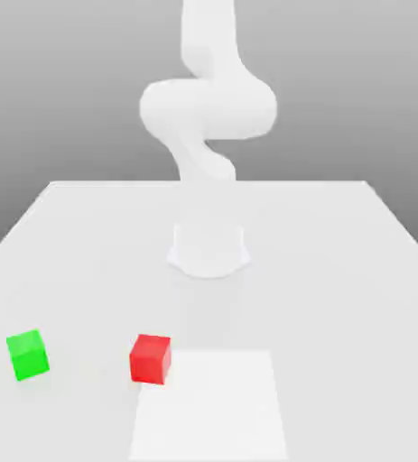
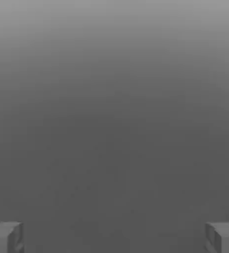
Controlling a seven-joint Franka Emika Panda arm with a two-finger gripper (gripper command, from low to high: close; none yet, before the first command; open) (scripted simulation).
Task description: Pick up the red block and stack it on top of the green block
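Red block (image 1: pixel 150 358) rests on the white surface (image 1: pixel 339 271), toward the near edge, slightly to the exterior view's left of centre. Green block (image 1: pixel 28 354) rests on the same surface further to the exterior view's left, well apart from the red one and at about the same depth. Both blocks sit flat; nothing touches either.

A brighter rectangular patch (image 1: pixel 209 404) lies on the surface just beside the red block, on the exterior view's right of it, running to the near edge.

Arm (image 1: pixel 208 108) rises from its round base (image 1: pixel 209 250) at the middle of the surface and bends upward out of the exterior view; the gripper does not show there.

Hand view: gripper (image 2: pixel 114 237) fingers (image 2: pixel 5 236) stand wide apart, one at each side, nothing between them. Beyond them only plain grey, probably background and not the surface; neither block shows.
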